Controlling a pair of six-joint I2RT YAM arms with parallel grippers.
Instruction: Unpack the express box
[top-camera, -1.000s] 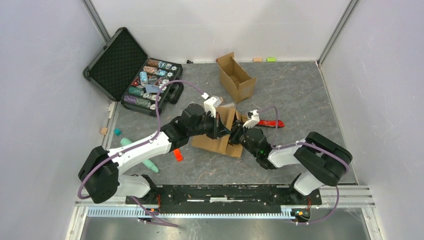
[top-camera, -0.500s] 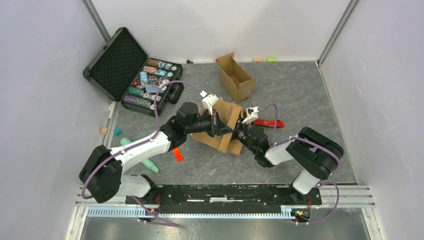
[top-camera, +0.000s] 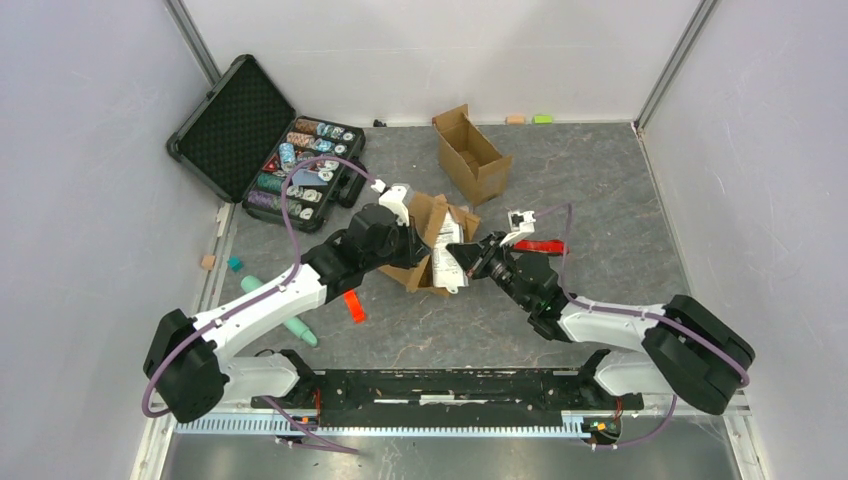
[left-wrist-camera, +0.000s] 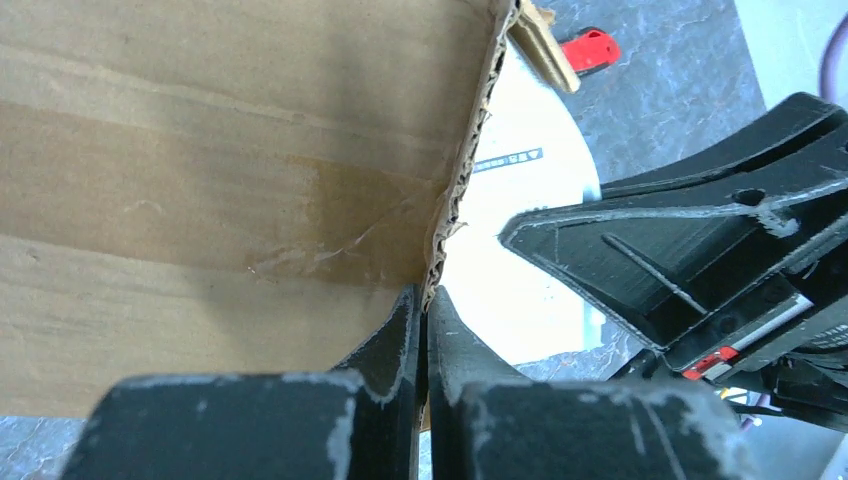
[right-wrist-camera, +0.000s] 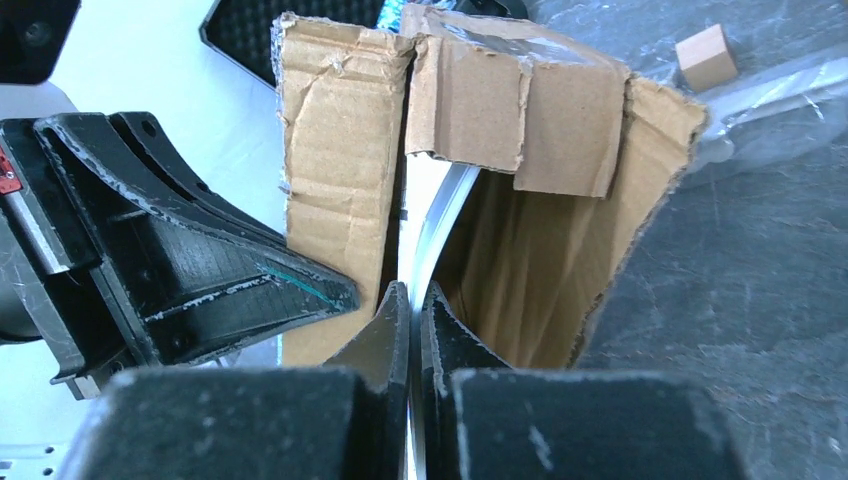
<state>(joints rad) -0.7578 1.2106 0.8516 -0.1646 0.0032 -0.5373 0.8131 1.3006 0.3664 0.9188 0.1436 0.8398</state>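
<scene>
At table centre, express box sits tilted, open end facing R arm; long axis unclear. L fingers pinch flap edge; R fingers pinch white sheet.

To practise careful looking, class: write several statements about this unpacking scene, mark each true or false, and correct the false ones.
1. The left gripper pinches a cardboard edge of the box. True.
2. The right gripper is open. False: it is shut on a white packet sticking out of the box.
3. The case of chips is closed. False: its lid is open.
4. A second box lies apart, nearer the back wall. True.
</scene>
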